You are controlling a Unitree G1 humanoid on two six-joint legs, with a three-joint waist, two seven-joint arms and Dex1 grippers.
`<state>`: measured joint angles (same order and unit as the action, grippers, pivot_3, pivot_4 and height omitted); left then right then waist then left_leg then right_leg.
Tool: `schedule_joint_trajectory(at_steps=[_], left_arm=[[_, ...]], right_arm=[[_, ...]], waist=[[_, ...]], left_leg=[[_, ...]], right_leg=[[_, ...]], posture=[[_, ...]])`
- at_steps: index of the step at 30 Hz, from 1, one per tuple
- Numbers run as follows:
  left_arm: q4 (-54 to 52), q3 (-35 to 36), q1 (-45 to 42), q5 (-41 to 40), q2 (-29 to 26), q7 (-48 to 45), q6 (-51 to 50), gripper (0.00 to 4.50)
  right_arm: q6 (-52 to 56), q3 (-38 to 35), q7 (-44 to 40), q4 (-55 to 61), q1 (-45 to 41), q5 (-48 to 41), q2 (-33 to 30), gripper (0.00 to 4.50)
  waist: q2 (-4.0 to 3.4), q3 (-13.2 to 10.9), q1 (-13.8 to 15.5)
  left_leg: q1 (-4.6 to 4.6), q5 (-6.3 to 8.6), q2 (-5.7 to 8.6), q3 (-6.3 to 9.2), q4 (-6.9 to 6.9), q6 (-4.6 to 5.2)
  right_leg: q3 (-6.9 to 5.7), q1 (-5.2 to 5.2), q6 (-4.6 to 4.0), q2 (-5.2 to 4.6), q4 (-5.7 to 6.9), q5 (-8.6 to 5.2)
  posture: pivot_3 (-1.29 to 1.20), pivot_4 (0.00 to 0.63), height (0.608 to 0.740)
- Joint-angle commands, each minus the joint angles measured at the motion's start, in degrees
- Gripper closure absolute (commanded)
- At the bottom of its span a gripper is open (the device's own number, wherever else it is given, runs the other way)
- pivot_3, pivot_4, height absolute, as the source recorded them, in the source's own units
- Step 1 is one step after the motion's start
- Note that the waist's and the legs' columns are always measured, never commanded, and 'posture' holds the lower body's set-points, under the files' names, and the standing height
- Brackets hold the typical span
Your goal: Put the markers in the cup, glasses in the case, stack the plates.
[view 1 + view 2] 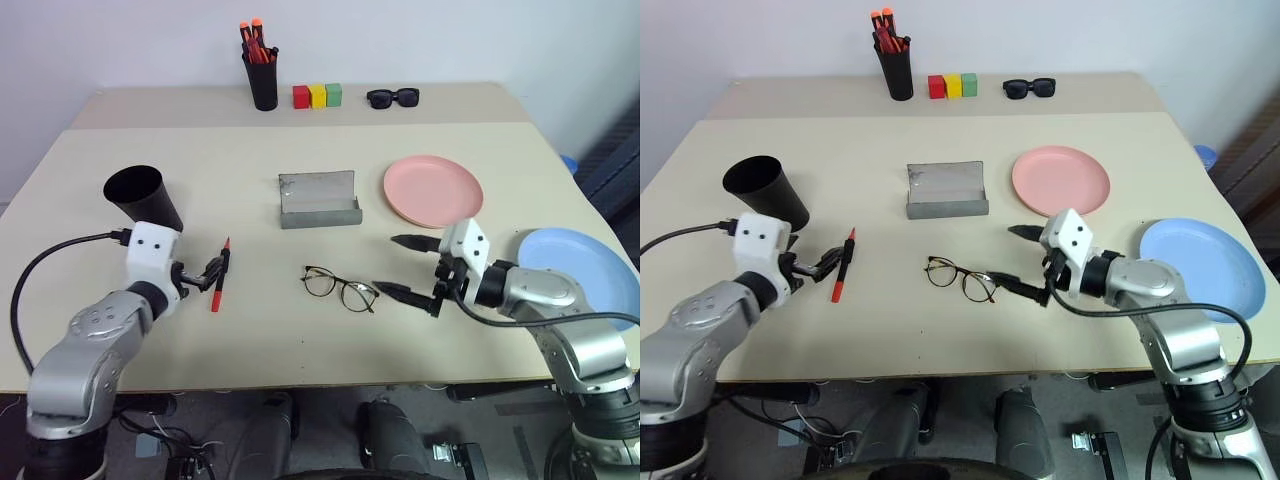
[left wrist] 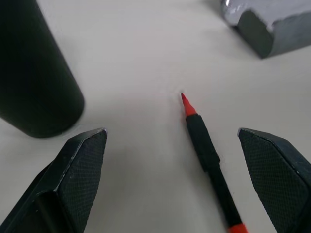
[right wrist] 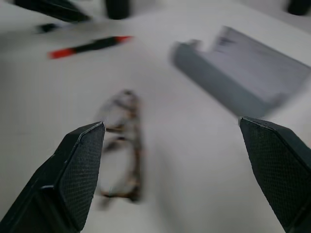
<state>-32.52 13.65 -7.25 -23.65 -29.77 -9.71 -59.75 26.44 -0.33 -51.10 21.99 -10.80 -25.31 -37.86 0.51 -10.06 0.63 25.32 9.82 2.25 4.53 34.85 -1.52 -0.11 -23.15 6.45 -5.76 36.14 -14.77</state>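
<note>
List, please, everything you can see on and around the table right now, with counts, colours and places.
marker: 1, red and black, front left, between left gripper's fingers
cup: 1, black, left
case: 1, grey, open, centre
glasses: 1, dark wire, front centre
plates: 2, pink right of case, blue right edge
pen holder: 1, black, back
blocks: 3, red, yellow, green, back
sunglasses: 1, black, back
left gripper: open
right gripper: open, by glasses

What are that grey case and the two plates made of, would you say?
The case looks like thin grey sheet metal: hard, shiny in places, and holding its boxy shape with the lid up. The pink plate and blue plate look like moulded plastic: flat, even colour, smooth with a soft sheen and thin rims. It could be melamine; the look alone can't settle that.
</note>
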Motion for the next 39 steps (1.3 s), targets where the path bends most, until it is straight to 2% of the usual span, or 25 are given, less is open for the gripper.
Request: schedule_joint_trajectory(at_steps=[1, 10, 21, 24, 31, 35, 37, 39], left_arm=[[-1.05, 0.54, -5.04, -0.17, 1.8, 3.43, -8.22, 0.07], [1.65, 1.85, -15.67, 0.38, 7.21, 6.48, -32.02, 0.07], [10.52, -0.07, -20.7, 0.31, 10.31, 11.37, -32.75, 0.07], [11.88, -0.36, -21.51, -0.17, 10.49, 11.89, -32.75, 0.87], [12.93, -1.22, -22.97, -0.46, 10.45, 12.18, -32.75, 4.42], [10.41, -1.72, -23.83, 0.16, 10.63, 10.76, -30.87, 4.47], [5.37, -3.48, -22.67, 2.27, 9.61, 8.33, -15.36, 4.47], [2.91, -3.91, -22.14, 3.35, 8.8, 6.23, -6.18, 4.47]], right_arm=[[-0.06, 1.32, 0.29, 3.17, 0.65, -0.96, 0.99, 0.01], [-3.45, 5.95, 0.18, 1.83, 1.5, 1.69, 3.31, 0.01], [-6.5, 7.97, 0.09, -0.05, 2.64, 3.65, 5.19, 0.01], [-6.98, 8.06, 0.33, -0.22, 2.84, 3.91, 5.54, 0.0], [-7.46, 8.45, 1.26, -0.36, 2.89, 4.62, 6.44, 0.0], [-7.42, 8.34, 1.37, -0.53, 2.63, 4.75, 6.53, 0.0], [-7.62, 8.22, 1.86, -0.7, 1.94, 5.14, 6.76, 0.0], [-7.52, 7.79, 2.73, -1.05, 0.81, 5.1, 7.46, 0.0]], waist=[[0.0, 0.0, 0.02], [0.01, 0.0, -0.04], [0.03, 0.0, 0.1], [0.03, 0.0, 0.11], [0.02, 0.0, 0.16], [0.03, 0.0, 0.15], [0.06, -0.02, 0.14], [0.1, -0.04, 0.11]], left_leg=[[0.0, 0.0, 0.0, 0.01, 0.04, 0.0], [0.0, 0.0, 0.06, -0.01, 0.1, -0.01], [-0.01, 0.0, 0.05, 0.03, 0.14, -0.04], [-0.03, -0.01, 0.06, 0.04, 0.14, -0.04], [-0.03, 0.0, 0.07, 0.11, 0.15, -0.05], [-0.03, 0.0, 0.07, 0.11, 0.15, -0.05], [-0.02, -0.01, 0.07, 0.1, 0.15, -0.06], [0.02, -0.01, 0.04, 0.1, 0.14, -0.1]], right_leg=[[0.0, 0.01, 0.0, 0.03, 0.02, 0.0], [-0.01, 0.04, 0.04, 0.16, 0.05, 0.02], [0.0, 0.06, 0.13, 0.17, 0.07, 0.08], [0.01, 0.08, 0.12, 0.16, 0.07, 0.08], [0.0, 0.1, 0.04, 0.16, 0.07, 0.03], [0.0, 0.1, 0.04, 0.16, 0.07, 0.03], [0.0, 0.09, 0.04, 0.16, 0.07, 0.03], [0.01, 0.04, 0.0, 0.15, 0.06, 0.03]], posture=[[0.0, 0.15, 0.74], [0.0, 0.15, 0.74], [0.0, 0.15, 0.74], [0.0, 0.15, 0.74], [0.0, 0.15, 0.74], [0.0, 0.15, 0.74], [0.0, 0.15, 0.74], [0.0, 0.15, 0.74]])
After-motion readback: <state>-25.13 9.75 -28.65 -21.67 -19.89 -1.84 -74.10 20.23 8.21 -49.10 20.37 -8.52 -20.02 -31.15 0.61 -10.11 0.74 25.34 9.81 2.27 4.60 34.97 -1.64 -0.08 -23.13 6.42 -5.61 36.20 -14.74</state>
